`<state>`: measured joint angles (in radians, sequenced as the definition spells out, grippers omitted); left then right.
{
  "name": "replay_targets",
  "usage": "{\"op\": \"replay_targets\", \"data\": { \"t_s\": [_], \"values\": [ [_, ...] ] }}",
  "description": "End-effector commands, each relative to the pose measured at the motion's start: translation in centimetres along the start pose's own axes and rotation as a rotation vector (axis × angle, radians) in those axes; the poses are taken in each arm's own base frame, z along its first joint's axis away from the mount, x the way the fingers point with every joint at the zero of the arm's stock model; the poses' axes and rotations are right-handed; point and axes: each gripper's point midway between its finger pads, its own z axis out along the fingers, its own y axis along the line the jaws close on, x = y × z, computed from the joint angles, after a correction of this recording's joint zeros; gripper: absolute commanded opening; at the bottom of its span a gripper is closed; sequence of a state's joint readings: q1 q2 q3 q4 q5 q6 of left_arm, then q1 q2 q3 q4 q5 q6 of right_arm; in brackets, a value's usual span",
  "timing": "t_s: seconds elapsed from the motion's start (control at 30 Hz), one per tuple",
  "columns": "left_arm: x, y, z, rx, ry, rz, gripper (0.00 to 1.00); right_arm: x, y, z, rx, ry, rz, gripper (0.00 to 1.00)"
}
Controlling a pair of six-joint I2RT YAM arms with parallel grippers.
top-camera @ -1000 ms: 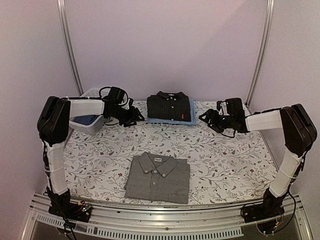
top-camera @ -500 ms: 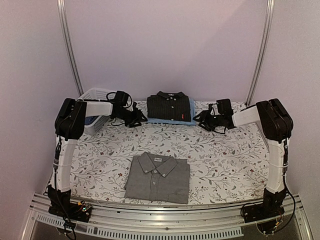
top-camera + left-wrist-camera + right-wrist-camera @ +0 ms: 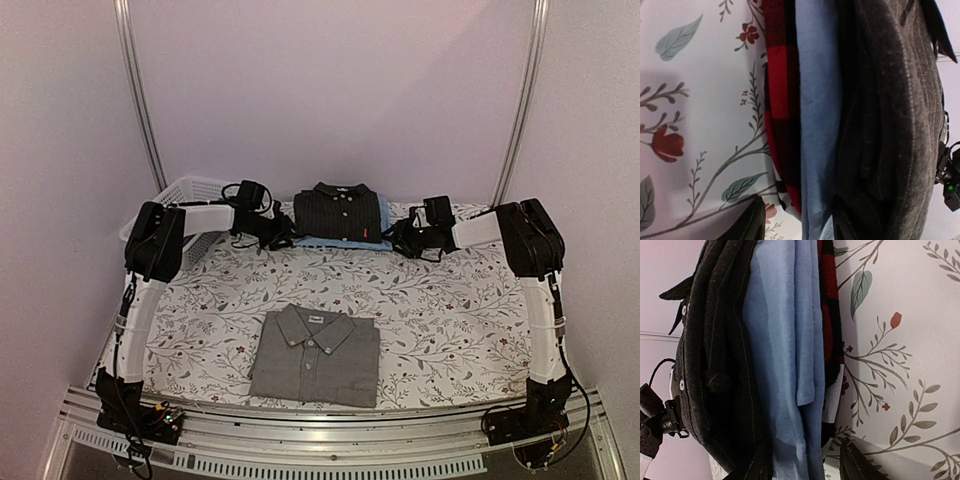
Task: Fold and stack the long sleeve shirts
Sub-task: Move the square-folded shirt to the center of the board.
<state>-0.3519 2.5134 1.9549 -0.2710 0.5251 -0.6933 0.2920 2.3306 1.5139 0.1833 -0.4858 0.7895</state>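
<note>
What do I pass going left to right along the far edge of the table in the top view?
White basket → left gripper → black shirt → right gripper.

Blue shirt mostly hidden under black shirt, red checked cloth showing only an edge, left fingers and right fingers cropped, grip unclear.
</note>
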Motion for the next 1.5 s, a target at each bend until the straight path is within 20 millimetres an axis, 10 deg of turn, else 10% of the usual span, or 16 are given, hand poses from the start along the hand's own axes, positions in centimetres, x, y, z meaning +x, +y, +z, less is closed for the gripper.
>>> {"op": "replay_targets", "data": {
  "t_s": [0.0,0.53,1.0,1.47],
  "values": [
    [0.6,-0.6,1.7,0.023,0.030,-0.012,0.44,0.9,-2.0,1.4,0.025,0.049,0.026,0.46],
    [1.8,-3.7,0.3,0.071,0.049,-0.011,0.03,2.2,0.8,1.0,-0.033,0.125,0.048,0.01],
    [10.3,-3.0,-6.8,0.010,0.085,-0.037,0.03,10.3,6.1,-4.5,-0.093,0.174,0.037,0.00],
    [15.8,-1.3,-10.9,-0.023,0.105,-0.041,0.06,17.6,6.4,-7.8,-0.094,0.235,0.025,0.02]
  ]
}}
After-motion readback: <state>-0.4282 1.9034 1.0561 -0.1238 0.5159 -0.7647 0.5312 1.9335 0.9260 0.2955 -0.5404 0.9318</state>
